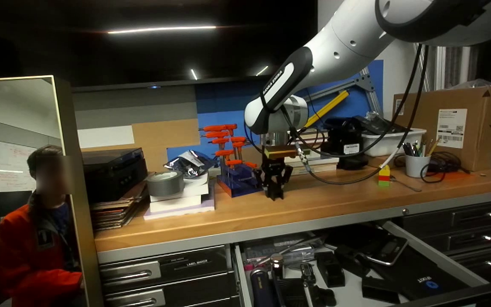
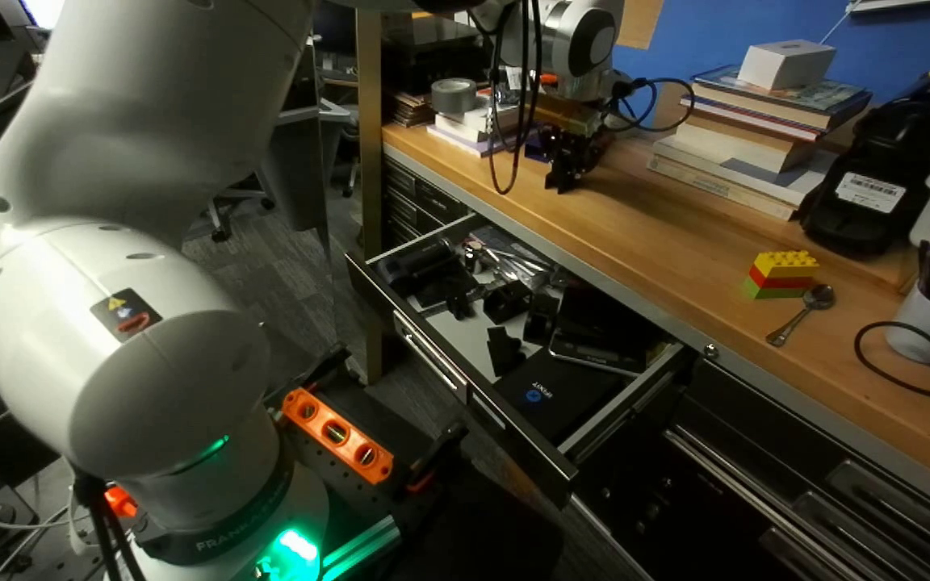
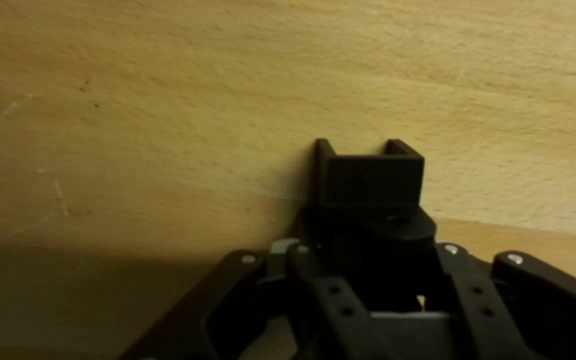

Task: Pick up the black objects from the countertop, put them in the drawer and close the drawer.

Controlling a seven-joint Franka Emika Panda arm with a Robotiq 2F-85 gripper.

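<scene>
Over the tabletop [image 2: 659,222], fingers [image 3: 483,301] grip a black piece [image 3: 374,181]. A straight lift, then a low, gentle release in the open drawer [image 2: 620,407], looks wisest.

from my remote post i find the back wall [image 1: 139,102] panelled in grey, tan, white and blue. a wide dark screen [image 1: 143,55] hangs above; i note bright light strips [image 1: 161,30] reflected in it. a gold-edged upright frame [image 1: 82,213] shows a whiteboard [image 1: 2,157] with red writing; mirror or glass, i cannot tell. in an exterior view, the floor [image 2: 271,266] is grey carpet under dark chair casters [image 2: 220,235].
</scene>
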